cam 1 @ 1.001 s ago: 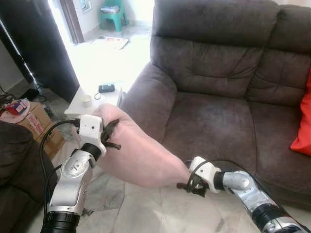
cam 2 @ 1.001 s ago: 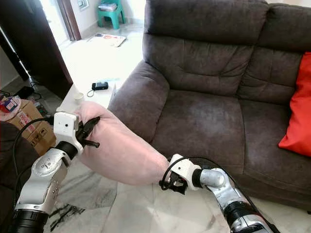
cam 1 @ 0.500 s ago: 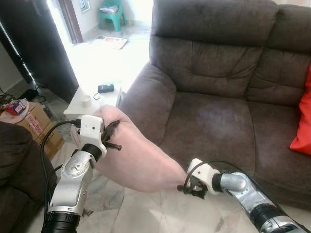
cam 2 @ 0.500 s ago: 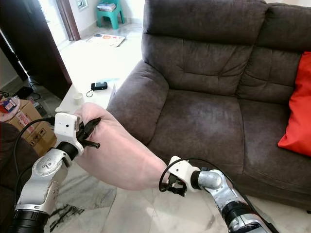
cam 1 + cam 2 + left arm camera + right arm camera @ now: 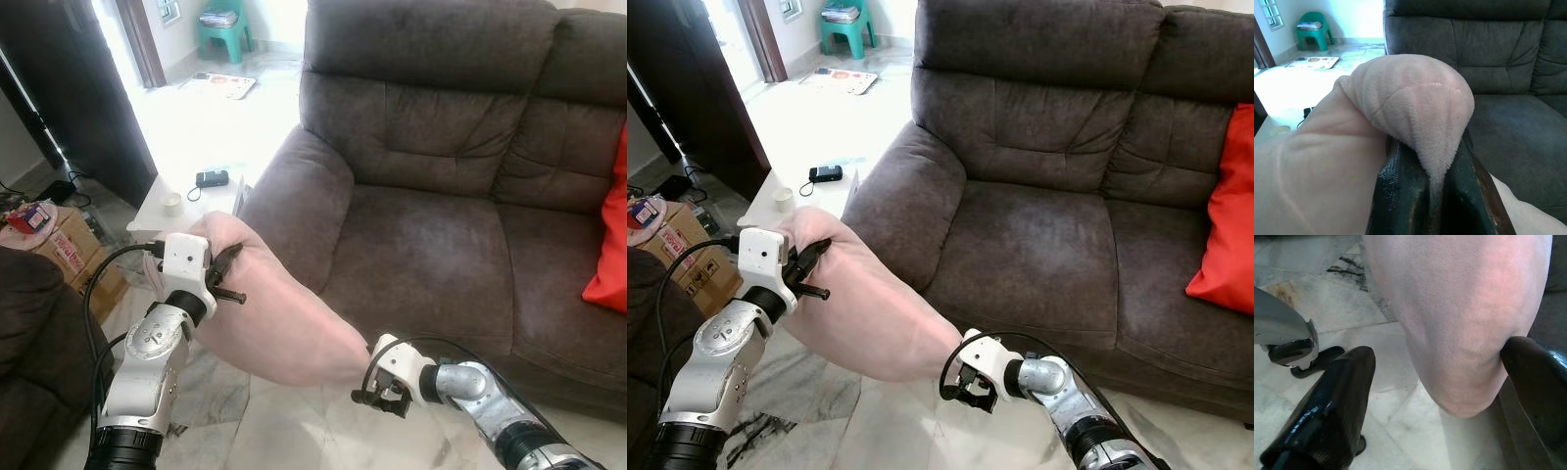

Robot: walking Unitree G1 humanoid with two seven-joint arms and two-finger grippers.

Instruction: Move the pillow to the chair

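Note:
A pale pink pillow (image 5: pixel 284 323) hangs in the air in front of the brown sofa's armrest, stretched between my two arms. My left gripper (image 5: pixel 227 277) is shut on its upper corner; the left wrist view shows the plush fold (image 5: pixel 1415 103) pinched between the black fingers (image 5: pixel 1396 196). My right gripper (image 5: pixel 377 392) is at the pillow's lower end, well above the marble floor. In the right wrist view its fingers (image 5: pixel 1332 401) stand wide apart, with the pillow's lower tip (image 5: pixel 1459 308) between them. One finger is clear of the fabric.
The dark brown sofa (image 5: pixel 431 225) spans the back, with a red cushion (image 5: pixel 612 245) at its right end. A small white table (image 5: pixel 191 201) with a black device and a cup stands by the armrest. A cardboard box (image 5: pixel 59 245) and a dark armchair (image 5: pixel 24 323) are at left.
My right gripper has dropped lower and drifted left along the pillow's lower end. The left gripper keeps its hold in the same place.

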